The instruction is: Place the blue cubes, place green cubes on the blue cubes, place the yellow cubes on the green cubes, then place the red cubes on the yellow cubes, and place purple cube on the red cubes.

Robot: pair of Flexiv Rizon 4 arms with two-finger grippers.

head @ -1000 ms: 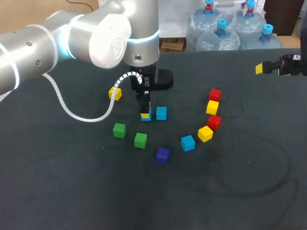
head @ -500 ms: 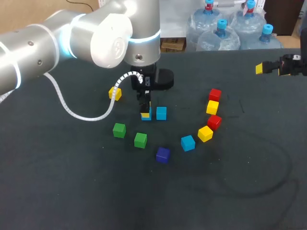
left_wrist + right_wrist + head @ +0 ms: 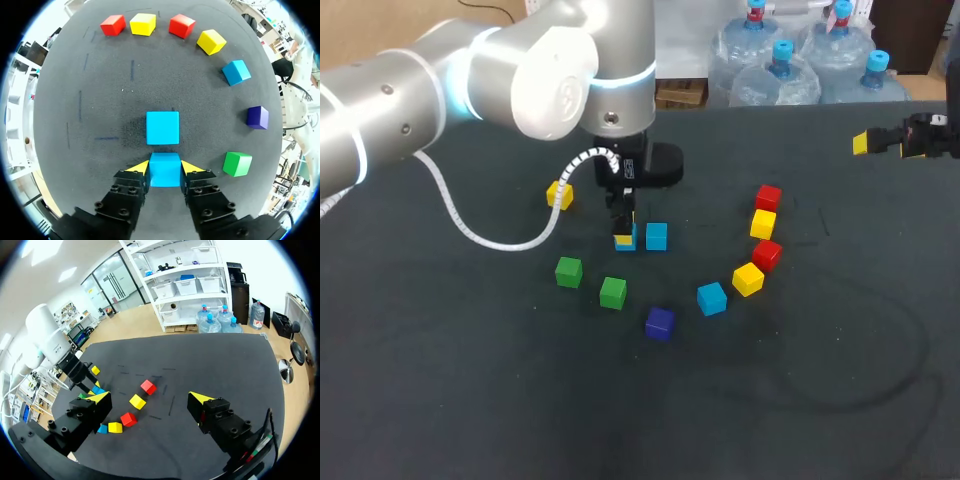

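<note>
Squeezing blue cube (image 3: 164, 173), left pincer (image 3: 165, 167); right pincer (image 3: 148, 398) spread wide.

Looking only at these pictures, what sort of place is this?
Likely a robotics lab workstation: a dark table, a purple cube and a red cube set out on it, and my left gripper shut on a blue cube.

Head view looks down from behind; left wrist hugs one blue cube (image 3: 165, 170), right wrist distant
</note>
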